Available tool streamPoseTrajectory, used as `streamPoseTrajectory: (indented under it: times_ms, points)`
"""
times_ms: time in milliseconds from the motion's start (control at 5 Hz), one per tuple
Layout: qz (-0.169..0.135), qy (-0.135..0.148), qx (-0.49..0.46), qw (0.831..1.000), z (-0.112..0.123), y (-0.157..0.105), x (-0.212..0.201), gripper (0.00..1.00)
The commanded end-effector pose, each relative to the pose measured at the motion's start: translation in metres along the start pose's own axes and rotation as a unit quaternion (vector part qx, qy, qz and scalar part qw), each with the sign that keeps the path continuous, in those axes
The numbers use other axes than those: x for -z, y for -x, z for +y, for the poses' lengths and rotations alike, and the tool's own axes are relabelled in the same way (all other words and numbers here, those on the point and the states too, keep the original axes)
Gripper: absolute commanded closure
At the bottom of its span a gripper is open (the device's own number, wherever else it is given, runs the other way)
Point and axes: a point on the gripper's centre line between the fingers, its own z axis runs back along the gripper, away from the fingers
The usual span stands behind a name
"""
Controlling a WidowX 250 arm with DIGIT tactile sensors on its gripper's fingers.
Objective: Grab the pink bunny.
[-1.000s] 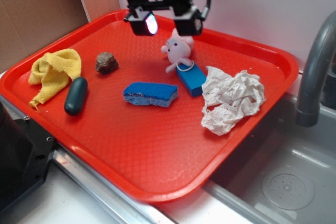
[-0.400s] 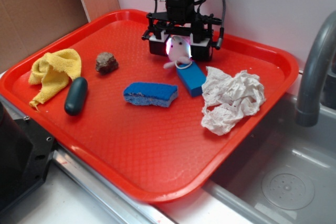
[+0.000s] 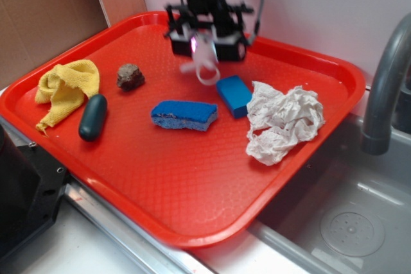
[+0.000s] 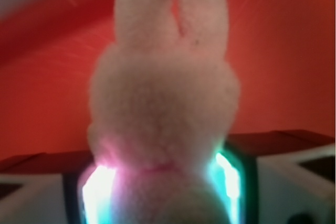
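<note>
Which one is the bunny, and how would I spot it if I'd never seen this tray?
Find the big red tray beside the sink, then look to its far edge, where the black gripper hangs. The pink bunny is squeezed between its glowing pads, lifted off the tray above the small blue block. It is the only fluffy pale-pink thing, with two ears.

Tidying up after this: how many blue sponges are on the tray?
1: one blue sponge lies mid-tray, and the thing just right of it beside the crumpled paper is a blue block. None seems hidden.

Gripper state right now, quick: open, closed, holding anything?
Gripper: jaws closed on the pink bunny, which hangs clear of the red tray.
</note>
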Motion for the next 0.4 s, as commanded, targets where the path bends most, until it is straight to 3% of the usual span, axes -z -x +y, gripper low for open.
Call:
streamPoseTrajectory:
  times_ms: [0, 200]
  points:
    - [-0.007, -0.034, 0.118, 0.992, 0.046, 0.035, -0.111, 1.00]
    - [0.000, -0.053, 0.151, 0.987, 0.057, 0.064, -0.124, 1.00]
